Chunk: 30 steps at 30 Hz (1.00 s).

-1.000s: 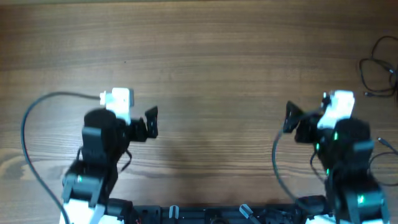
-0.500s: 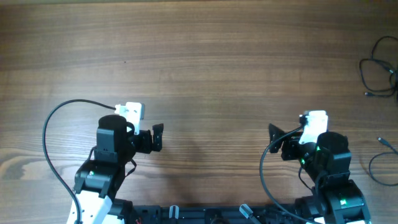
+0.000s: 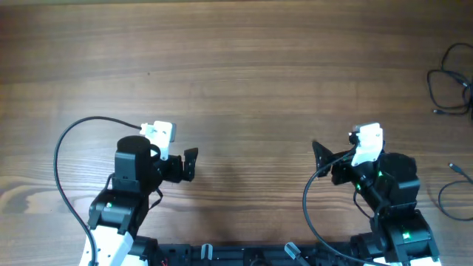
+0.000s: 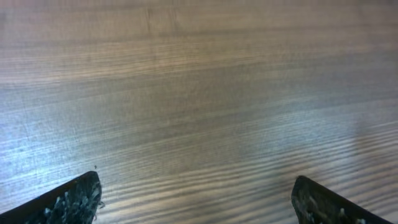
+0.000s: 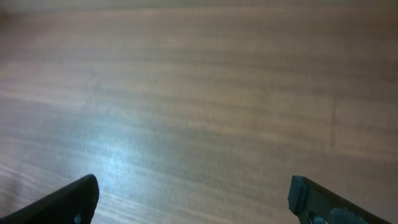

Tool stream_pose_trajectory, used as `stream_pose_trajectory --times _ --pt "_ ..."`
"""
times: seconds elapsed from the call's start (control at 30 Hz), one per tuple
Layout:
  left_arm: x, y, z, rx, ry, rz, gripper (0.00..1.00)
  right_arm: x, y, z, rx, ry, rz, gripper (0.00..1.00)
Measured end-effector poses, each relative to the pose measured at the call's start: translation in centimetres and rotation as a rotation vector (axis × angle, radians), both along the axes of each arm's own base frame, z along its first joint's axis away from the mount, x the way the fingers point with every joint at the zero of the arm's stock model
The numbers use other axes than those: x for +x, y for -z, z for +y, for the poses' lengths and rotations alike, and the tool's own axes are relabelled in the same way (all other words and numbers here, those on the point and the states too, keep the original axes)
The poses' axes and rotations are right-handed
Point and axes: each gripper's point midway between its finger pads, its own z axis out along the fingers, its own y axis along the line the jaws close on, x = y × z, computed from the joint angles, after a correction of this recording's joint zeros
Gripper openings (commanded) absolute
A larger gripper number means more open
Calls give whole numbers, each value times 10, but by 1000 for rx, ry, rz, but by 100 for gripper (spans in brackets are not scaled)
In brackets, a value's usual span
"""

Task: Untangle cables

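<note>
left gripper (image 3: 190, 164) and right gripper (image 3: 321, 156) both spread apart, empty, well away from the cables (image 3: 433, 80); I'd send right, pinching one loose loop near a plug

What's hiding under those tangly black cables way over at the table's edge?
Only the wooden table shows under the cables. They are thin loops, so almost nothing is covered. The part running out of the picture cannot be seen.

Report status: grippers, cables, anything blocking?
Left gripper and right gripper both open, empty, over the brown wooden table. Thin black cables with metal plugs lie at the right edge, untouched. Nothing in the way.
</note>
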Motion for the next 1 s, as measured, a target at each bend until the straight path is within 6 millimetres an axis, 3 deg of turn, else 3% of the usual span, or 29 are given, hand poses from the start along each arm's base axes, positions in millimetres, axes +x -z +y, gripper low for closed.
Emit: stream_pose_trajectory --times 0.07,0.2,0.4,1.0 --pt "14 -16 -4 -20 5 -88 100 6 -12 1 9 1 -55 99" --pt "12 -18 -11 -48 39 -88 100 9 -11 -11 20 85 -45 100" --pt "28 -44 -17 -75 62 -218 100 18 -26 -20 8 136 -116 100" --pt "24 -36 -16 -70 61 -180 100 10 -7 -22 -13 142 -36 100"
